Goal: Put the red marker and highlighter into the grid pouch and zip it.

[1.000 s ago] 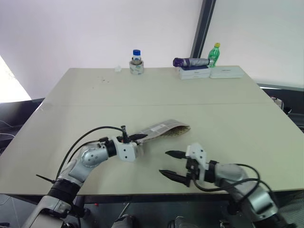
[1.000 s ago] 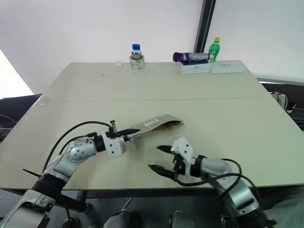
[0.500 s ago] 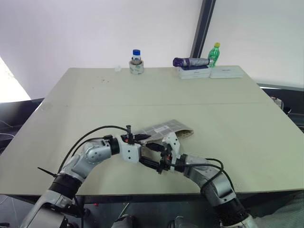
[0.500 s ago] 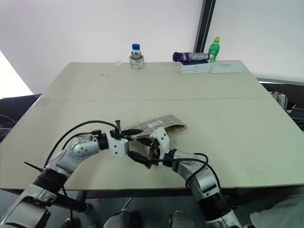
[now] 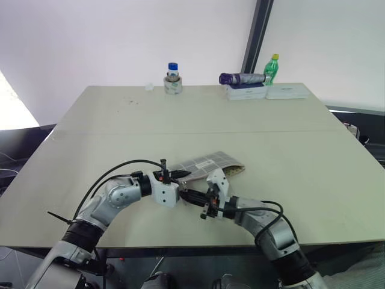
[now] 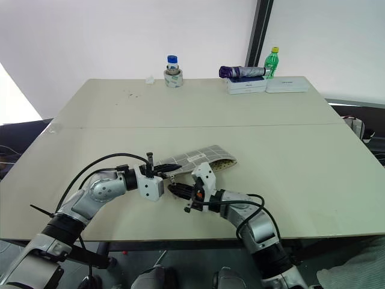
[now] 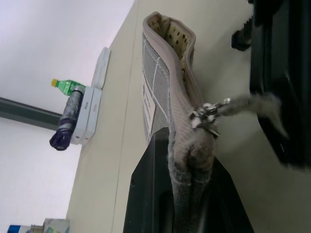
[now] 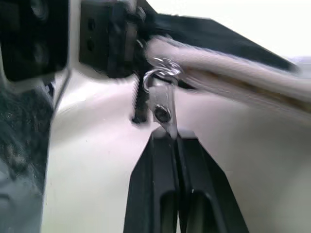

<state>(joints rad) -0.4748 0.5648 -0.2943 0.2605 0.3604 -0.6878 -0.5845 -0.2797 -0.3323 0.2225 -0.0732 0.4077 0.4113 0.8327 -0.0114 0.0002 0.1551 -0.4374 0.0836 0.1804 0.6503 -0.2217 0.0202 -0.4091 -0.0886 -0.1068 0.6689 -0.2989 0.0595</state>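
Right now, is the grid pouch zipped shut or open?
Open: in the left wrist view the grid pouch gapes at its far end, showing dotted lining, with the zipper pull at the near end.

place: office or lab | evidence: long beige table [image 5: 120,120], bare white wall [image 5: 108,36], stacked boxes [image 5: 264,92]

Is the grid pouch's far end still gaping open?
Yes, in the left wrist view the grid pouch gapes at its far end, showing the dotted lining inside.
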